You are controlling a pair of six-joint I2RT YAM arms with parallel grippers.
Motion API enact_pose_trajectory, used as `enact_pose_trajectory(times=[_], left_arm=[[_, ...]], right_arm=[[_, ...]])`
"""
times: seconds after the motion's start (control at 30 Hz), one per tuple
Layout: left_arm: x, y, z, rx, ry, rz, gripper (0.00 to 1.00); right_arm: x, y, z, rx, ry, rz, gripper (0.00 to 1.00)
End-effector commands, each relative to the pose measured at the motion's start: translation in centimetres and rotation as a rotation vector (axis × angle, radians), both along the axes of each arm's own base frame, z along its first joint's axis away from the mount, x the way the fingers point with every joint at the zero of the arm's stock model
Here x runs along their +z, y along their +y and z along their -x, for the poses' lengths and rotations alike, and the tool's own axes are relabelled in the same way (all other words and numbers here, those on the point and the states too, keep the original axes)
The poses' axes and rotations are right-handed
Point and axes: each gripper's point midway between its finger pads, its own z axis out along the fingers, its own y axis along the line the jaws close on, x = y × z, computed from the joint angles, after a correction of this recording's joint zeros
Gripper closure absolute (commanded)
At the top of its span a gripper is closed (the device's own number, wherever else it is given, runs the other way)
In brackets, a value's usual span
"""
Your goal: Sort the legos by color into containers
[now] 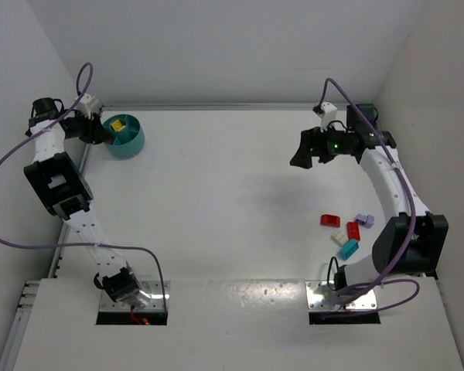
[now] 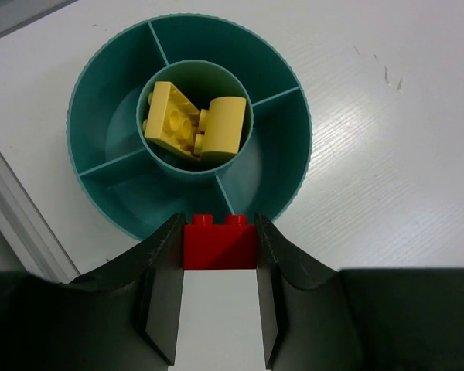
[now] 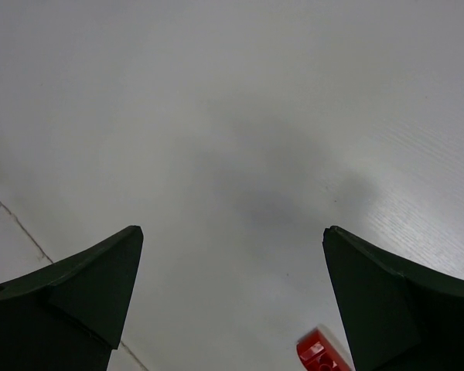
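White table (image 1: 216,201), white walls (image 1: 216,46), red brick (image 2: 220,249) pinched in left gripper (image 2: 219,232) at teal bowl (image 2: 282,147) rim, right gripper (image 3: 232,232) spread wide, empty.

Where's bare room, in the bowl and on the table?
Bowl: outer ring compartments look bare; centre cup holds yellow bricks. Table: bare from bowl across to the right arm; loose bricks crowd the patch by that arm's base.

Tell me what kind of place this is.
Likely a robotics lab test cell: a white table enclosed by plain white walls, left arm and right arm bolted at its near edge.
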Motion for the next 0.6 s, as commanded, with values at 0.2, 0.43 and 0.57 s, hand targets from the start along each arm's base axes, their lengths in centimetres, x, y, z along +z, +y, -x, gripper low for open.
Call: enact_pose_trajectory(times=[0.2, 0.43, 0.57], left_arm=[[2.6, 1.0, -3.2, -0.007, -0.159, 0.019, 0.70], [2.1, 1.2, -3.8, -0.010, -0.178, 0.020, 0.67], [1.8, 1.3, -4.0, -0.010, -0.179, 0.019, 0.62]], right_arm=[[1.0, 1.5, -0.6, 0.044, 0.021, -0.077, 0.00], [1.1, 1.7, -0.8, 0.056, 0.031, -0.092, 0.00], [0.9, 1.7, -0.7, 0.060, 0.044, -0.088, 0.00]])
